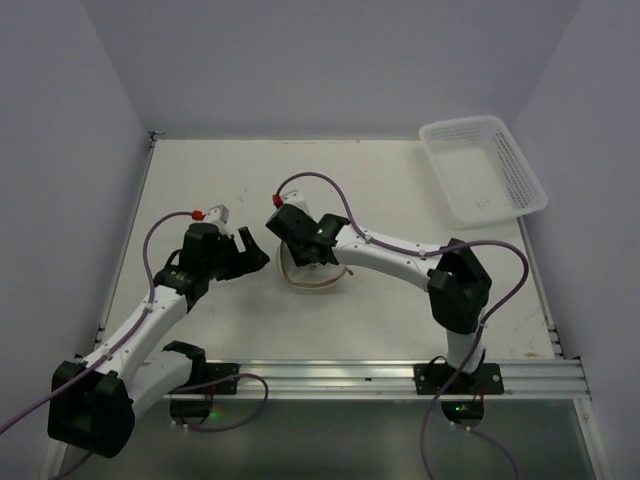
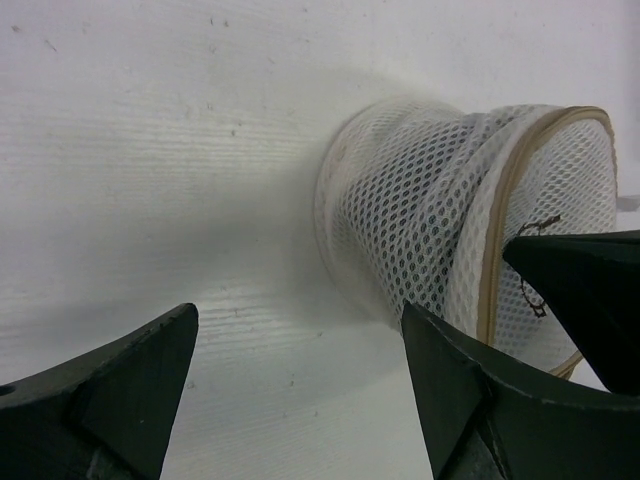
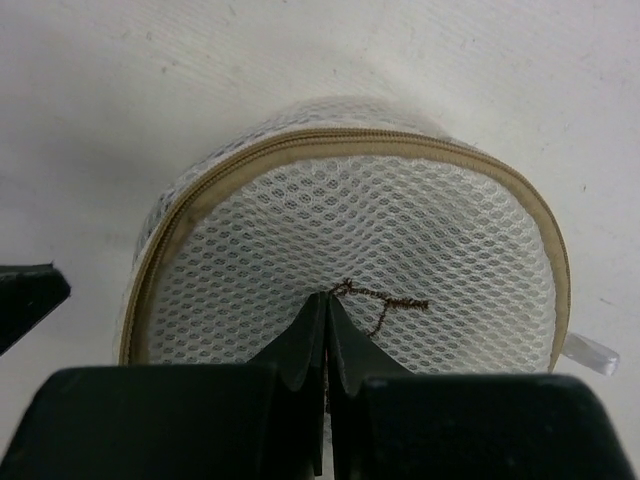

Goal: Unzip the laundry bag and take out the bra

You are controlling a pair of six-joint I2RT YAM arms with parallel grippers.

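1. Two pairs of fingers flank the one task item, a small round cream-white mesh laundry bag (image 3: 380, 230) with a tan zip rim. It sits on the off-white worktop (image 3: 150, 80), right at the tips of the right fingers (image 3: 295, 345). It lies just past the left fingers (image 2: 120, 390), off to the right arm's side of their gap.
2. The right fingers are pressed together, tips touching the mesh face at its dark stitched outline. I cannot tell whether a pinch of mesh is caught between them.
3. The left fingers are spread wide and hold nothing. They are near the bag's side wall but not touching it.
4. The bag looks very light and soft. The mesh should crumple under a squeeze, and the whole pouch would likely skate across the smooth worktop if tugged, so one side must anchor it while the other pulls the zip.
5. The tan rim tape looks like the firmest place to grip, since loose mesh may stretch or slip out.
6. A small clear tab (image 3: 592, 352) juts from the rim, beyond and to the side of the right fingers. It may be the zip pull, though that is not certain.
7. Being round, the bag has no real long axis, only a short axis through its two faces.
8. The outlined face seems tipped towards the right fingers, with the zip arcing round the edge furthest from them.
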